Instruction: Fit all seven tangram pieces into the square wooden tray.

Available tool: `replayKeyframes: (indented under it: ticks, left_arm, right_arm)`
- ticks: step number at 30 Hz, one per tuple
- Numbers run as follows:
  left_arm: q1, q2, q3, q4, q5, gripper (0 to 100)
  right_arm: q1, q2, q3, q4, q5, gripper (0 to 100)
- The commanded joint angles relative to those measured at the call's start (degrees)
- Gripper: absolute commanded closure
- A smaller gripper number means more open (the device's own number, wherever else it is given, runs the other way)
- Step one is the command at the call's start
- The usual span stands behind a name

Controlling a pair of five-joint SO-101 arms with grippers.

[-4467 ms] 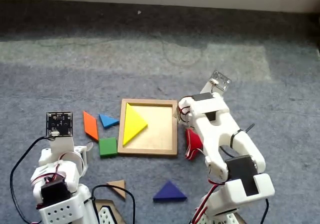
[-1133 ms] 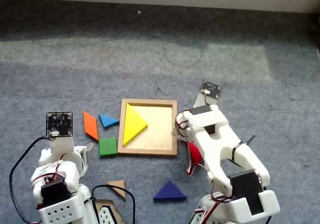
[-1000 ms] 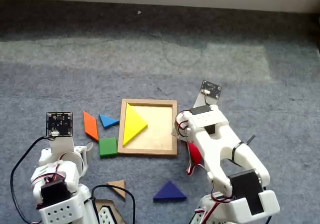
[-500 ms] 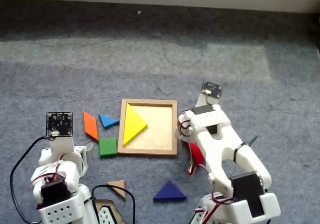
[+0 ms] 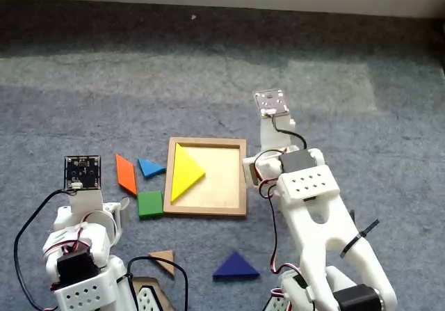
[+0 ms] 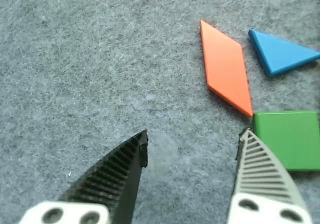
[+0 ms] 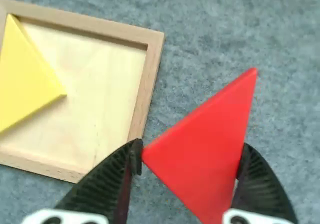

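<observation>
Reaching farther out than before, the right gripper [image 7: 190, 151] held the red triangle [image 7: 205, 144] clamped beside the tray [image 7: 150, 83]. Nearest, five loose pieces [image 5: 236, 266] waited; the left gripper [image 6: 192, 139] hung with fingers apart by the green square [image 6: 287, 139]. Beyond, only the yellow triangle [image 5: 183, 172] lay seated.

Left arm [image 5: 76, 245] sat folded back over its base, left gripper [image 6: 194, 136] pointing down at the surface with jaws spread wide, while right arm [image 5: 316, 206] was stretched forward, right gripper [image 7: 189, 154] clamped across the red triangle [image 7: 205, 129].
</observation>
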Motion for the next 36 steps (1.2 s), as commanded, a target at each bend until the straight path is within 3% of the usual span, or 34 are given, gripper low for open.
replayKeyframes:
  ticks: [1, 12, 20, 29, 36]
  left_arm:
    - [-0.66, -0.13, -0.48, -0.88, -0.44, 71]
    - [-0.66, -0.13, -0.48, -0.88, -0.44, 71]
    - [-0.66, -0.13, -0.48, -0.88, -0.44, 71]
    - [-0.66, -0.13, -0.48, -0.88, -0.44, 71]
    - [-0.66, -0.13, -0.48, -0.88, -0.44, 71]
  right_arm:
    - [-3.91, 2.86, -4.26, -0.04, 5.45, 78.5]
    - [-13.32, 23.34, -20.09, 0.13, 26.55, 78.5]
    - [-13.85, 34.95, -31.34, 0.4, 43.52, 78.5]
    - [-13.93, 40.13, -34.95, 0.57, 48.62, 77.2]
    - [-17.27, 40.13, -35.74, 5.85, 48.26, 61.3]
